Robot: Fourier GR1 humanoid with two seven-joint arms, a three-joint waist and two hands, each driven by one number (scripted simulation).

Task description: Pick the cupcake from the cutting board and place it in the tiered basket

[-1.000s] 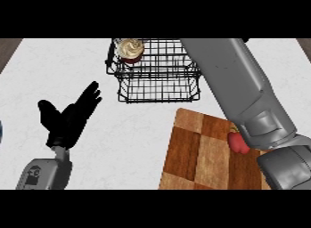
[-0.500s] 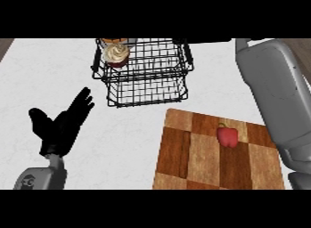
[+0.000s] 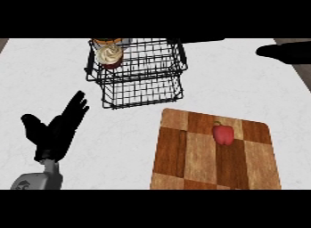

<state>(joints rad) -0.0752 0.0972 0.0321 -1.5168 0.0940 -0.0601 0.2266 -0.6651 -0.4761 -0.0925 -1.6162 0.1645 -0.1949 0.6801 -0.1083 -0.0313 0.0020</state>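
Already the cupcake (image 3: 109, 54) is sitting in the tiered basket (image 3: 145, 91), at its upper left corner.
Below and to the right of the basket, a red pepper (image 3: 223, 134) is lying on the cutting board (image 3: 184, 156). The left hand (image 3: 55, 133) is resting at the lower left, fingers straight and spread, touching nothing. The right hand (image 3: 292, 52) is showing only as a dark shape at the upper right edge, so I cannot tell whether it is apart or together.

No legible text, label, number or sign in my view; the mark on my left forearm (image 3: 34, 181) cannot be read
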